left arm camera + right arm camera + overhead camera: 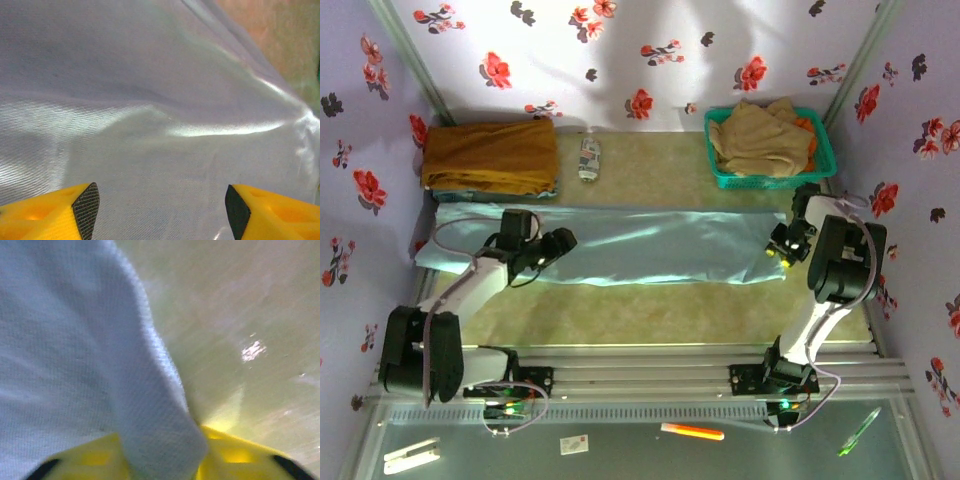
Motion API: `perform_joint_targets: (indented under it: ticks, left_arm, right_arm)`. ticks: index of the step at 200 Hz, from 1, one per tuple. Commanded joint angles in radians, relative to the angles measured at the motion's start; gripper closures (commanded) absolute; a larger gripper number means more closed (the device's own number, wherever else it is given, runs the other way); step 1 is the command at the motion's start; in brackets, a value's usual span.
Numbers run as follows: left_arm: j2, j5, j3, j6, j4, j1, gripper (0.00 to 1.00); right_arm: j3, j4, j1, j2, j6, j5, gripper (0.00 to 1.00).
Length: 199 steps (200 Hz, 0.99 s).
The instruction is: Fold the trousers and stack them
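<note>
Item: the trousers (pixel 650 245), pale aqua, laid as one long flat band across the desk (pixel 650 305), left to right.
Left end effector (pixel 563 241): we note it over the band's left part, jaws apart, bare cloth (pixel 150 125) between its fingers (pixel 86 207).
Right end effector (pixel 782 250): at the band's right end, closed on a raised fold of the trousers (pixel 150 405).
Surroundings, along the far side: folded mustard-brown garment (pixel 490 152) at left, a small pale object (pixel 589 158) we cannot identify, a teal basket (pixel 760 181) holding tan cloth (pixel 760 135) at right.
</note>
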Motion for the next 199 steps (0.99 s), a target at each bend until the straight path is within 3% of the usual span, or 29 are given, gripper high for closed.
perform_joint_targets:
  ticks: [1, 18, 45, 85, 143, 168, 199]
  left_arm:
    - [-0.046, 0.025, -0.002, 0.013, -0.047, 0.02, 0.3]
    - [-0.065, 0.024, 0.005, 0.014, -0.06, 0.022, 0.3]
    - [-0.081, 0.025, 0.006, 0.011, -0.069, 0.023, 0.3]
    - [-0.106, 0.035, -0.004, -0.006, -0.073, 0.022, 0.3]
    - [-0.134, 0.052, -0.013, -0.027, -0.088, 0.003, 0.3]
    - [-0.148, 0.05, -0.01, -0.023, -0.105, 0.0, 0.3]
    - [-0.147, 0.016, -0.013, -0.005, -0.122, 0.0, 0.3]
  right_arm:
    - [0.002, 0.023, 0.008, 0.013, 0.01, -0.05, 0.84]
    - [0.001, 0.031, 0.004, -0.027, 0.024, -0.048, 1.0]
    - [0.0, 0.05, 0.004, -0.139, 0.056, -0.091, 1.0]
    - [-0.004, 0.001, -0.01, -0.293, 0.076, -0.032, 1.0]
    - [0.043, -0.031, -0.174, -0.413, 0.095, -0.019, 1.0]
    - [0.143, -0.077, -0.121, -0.381, 0.072, -0.024, 1.0]
    - [0.204, -0.1, 0.09, -0.365, 0.077, -0.031, 1.0]
